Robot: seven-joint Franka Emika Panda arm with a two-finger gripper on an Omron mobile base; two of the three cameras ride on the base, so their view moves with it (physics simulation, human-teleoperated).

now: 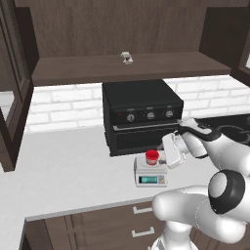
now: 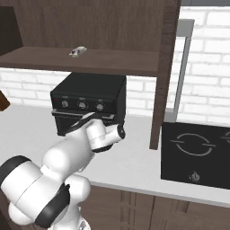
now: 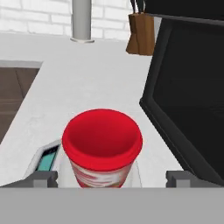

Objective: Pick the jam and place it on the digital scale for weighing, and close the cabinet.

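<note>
White table under a white brick wall, jam upright on the digital scale, black oven at 12 o'clock, hand wide beside the jar, cabinet door open.

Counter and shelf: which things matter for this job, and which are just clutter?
Job: jam, sitting on the digital scale; gripper, open around the jam; cabinet, door open.
Clutter: black oven; small grey-white object on the shelf; cooktop.

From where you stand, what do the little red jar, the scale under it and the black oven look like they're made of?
The jam looks like smooth plastic or glass with a glossy red lid and a pale label band. The digital scale seems light-grey matte plastic with a teal display. The oven looks like black painted metal with silvery knobs. All is rendered, so these are guesses.
</note>
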